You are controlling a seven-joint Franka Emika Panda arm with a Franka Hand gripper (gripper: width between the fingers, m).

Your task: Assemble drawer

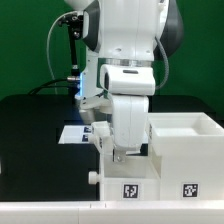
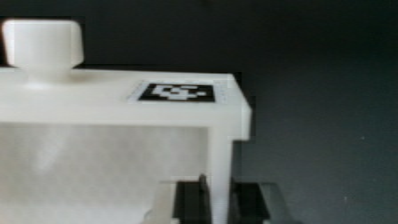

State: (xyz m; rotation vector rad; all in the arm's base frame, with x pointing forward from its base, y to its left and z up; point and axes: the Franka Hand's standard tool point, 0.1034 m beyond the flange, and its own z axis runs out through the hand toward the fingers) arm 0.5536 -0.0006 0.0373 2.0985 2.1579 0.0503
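Observation:
A small white drawer tray (image 1: 126,180) stands near the table's front edge, with a black-and-white tag (image 1: 130,190) on its near face. My gripper (image 1: 121,152) comes down onto it from above. In the wrist view the gripper (image 2: 224,198) is shut on a thin upright wall of the tray (image 2: 107,140). One black finger (image 2: 194,202) shows on each side of that wall. The tray's flat rim carries a tag (image 2: 183,92), and a round white knob (image 2: 41,47) sticks out beside it. A larger white open box of the drawer (image 1: 185,150) stands right against the tray on the exterior view's right.
The marker board (image 1: 73,133) lies flat on the black table behind the tray, on the exterior view's left. The arm's white body hides the middle of the scene. A pale strip (image 1: 60,212) runs along the table's front edge.

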